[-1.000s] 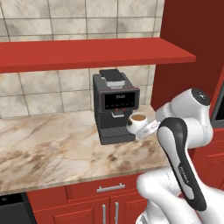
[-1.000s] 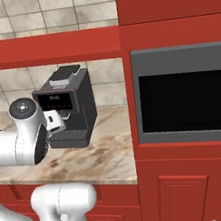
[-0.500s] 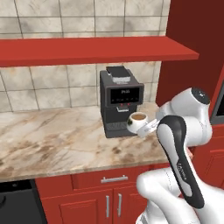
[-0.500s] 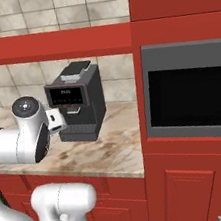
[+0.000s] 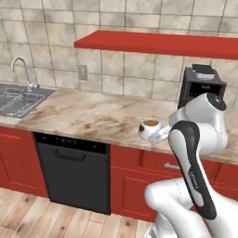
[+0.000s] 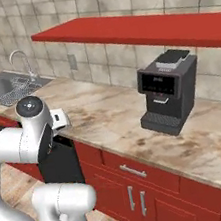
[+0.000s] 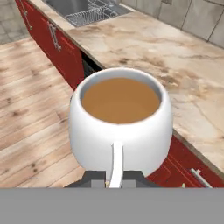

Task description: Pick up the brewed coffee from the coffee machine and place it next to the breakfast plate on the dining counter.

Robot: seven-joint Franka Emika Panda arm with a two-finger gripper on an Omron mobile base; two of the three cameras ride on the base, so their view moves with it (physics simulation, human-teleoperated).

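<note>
The brewed coffee [image 5: 150, 127] is a small white cup of brown liquid, held up in front of the marble worktop's edge with my gripper [image 5: 161, 134] shut on it. In the hand view the cup [image 7: 120, 117] sits just above the dark fingertips [image 7: 94, 176], its handle strip facing the camera, over the worktop edge and the wooden floor. The coffee machine [image 5: 201, 85], a black box with a grey top piece, stands behind my arm; its drip tray [image 6: 160, 121] holds nothing. The breakfast plate and the dining counter are out of view.
A steel sink with a tap [image 5: 19, 95] lies at the worktop's left end [image 6: 8, 87]. A black dishwasher [image 5: 72, 171] sits under the marble worktop [image 5: 93, 114] among red cabinets. A red shelf [image 6: 135, 29] runs above. Wooden floor [image 7: 30, 118] lies below.
The whole picture has shifted: the base has turned to the left, so the machine now stands far right and the sink has come into view. The cup stays in the gripper.
</note>
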